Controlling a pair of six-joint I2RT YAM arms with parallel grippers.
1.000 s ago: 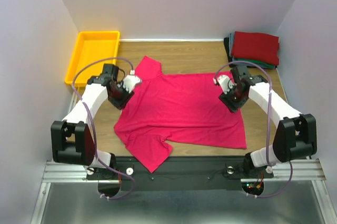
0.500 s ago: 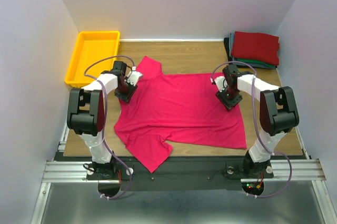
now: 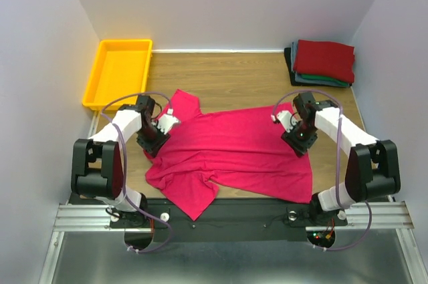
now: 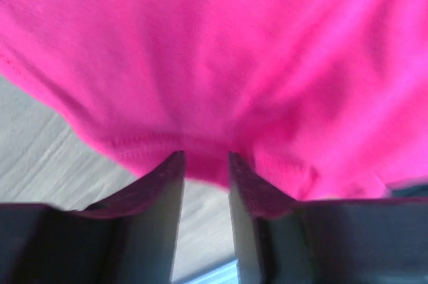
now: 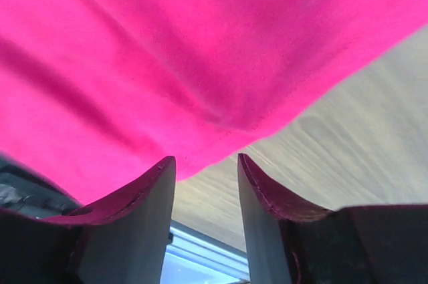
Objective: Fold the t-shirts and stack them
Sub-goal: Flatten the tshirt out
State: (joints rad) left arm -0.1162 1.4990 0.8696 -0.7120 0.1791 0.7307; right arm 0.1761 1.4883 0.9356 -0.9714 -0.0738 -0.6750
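The crimson t-shirt lies spread across the middle of the wooden table, its far edge drawn toward the near side. My left gripper is open over the cloth near the left sleeve. The hem bunches across its fingertips in the left wrist view, where the gripper stands narrow. My right gripper is open over the right edge. In the right wrist view the cloth lies beyond the open fingertips, with table showing beneath. A stack of folded t-shirts, dark red on top, sits at the far right corner.
A yellow tray stands at the far left corner, close behind the left arm. Bare wood lies between the tray and the folded stack. One sleeve hangs over the table's near edge onto the black rail.
Both grippers have come toward the near side and taken the shirt's far edge with them. That edge now sits lower and wrinkled. The right jaws have narrowed.
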